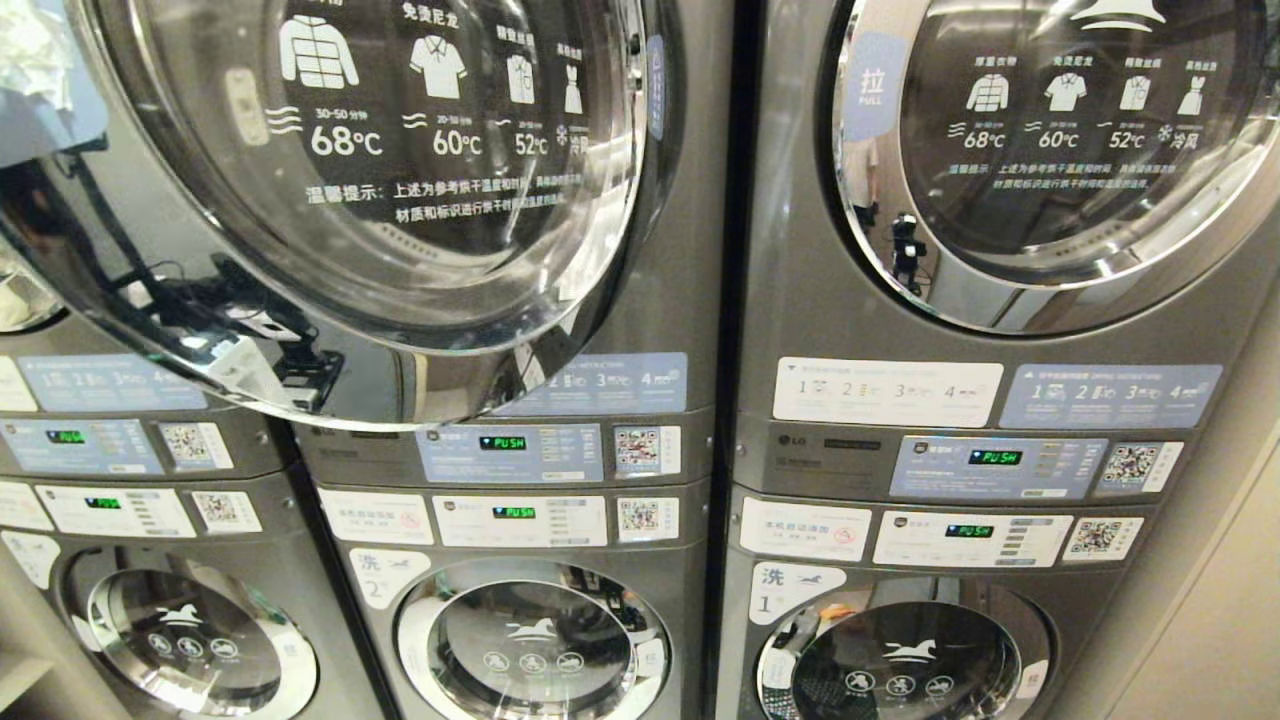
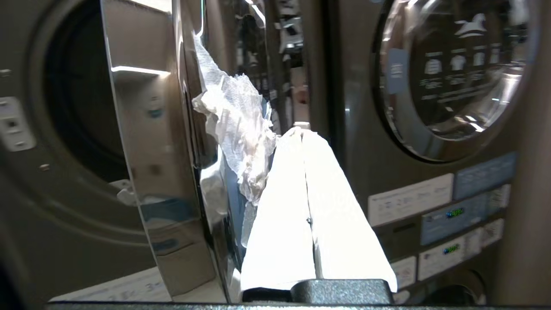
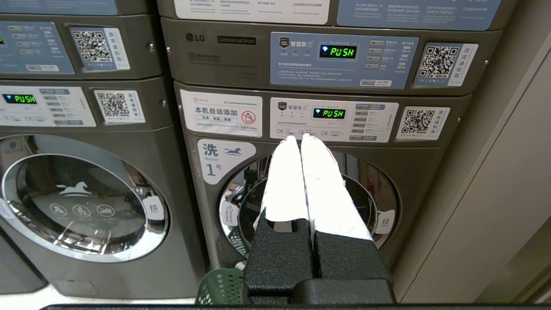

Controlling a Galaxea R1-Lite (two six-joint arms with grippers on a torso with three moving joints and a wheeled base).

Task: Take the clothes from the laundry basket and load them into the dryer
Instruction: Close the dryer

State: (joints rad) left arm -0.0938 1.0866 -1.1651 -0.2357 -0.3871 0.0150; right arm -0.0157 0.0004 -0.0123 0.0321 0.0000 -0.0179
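Observation:
The left dryer's round glass door (image 1: 350, 200) stands swung open, and its dark drum (image 2: 77, 107) shows behind the chrome door edge (image 2: 146, 150). My left gripper (image 2: 301, 130) is raised beside that door edge, shut and empty, with crumpled white material showing on the door beside it. A bit of the white material (image 1: 30, 50) shows at the head view's top left corner. My right gripper (image 3: 298, 137) is shut and empty, parked low before washer number 1 (image 3: 310, 206). The green laundry basket (image 3: 219, 286) sits below it; its contents are hidden.
A second dryer (image 1: 1050, 150) on the right has its door closed. Control panels reading PUSH (image 1: 500, 442) run between the dryers and the washers (image 1: 530, 640) below. A beige wall (image 3: 508, 193) bounds the right side.

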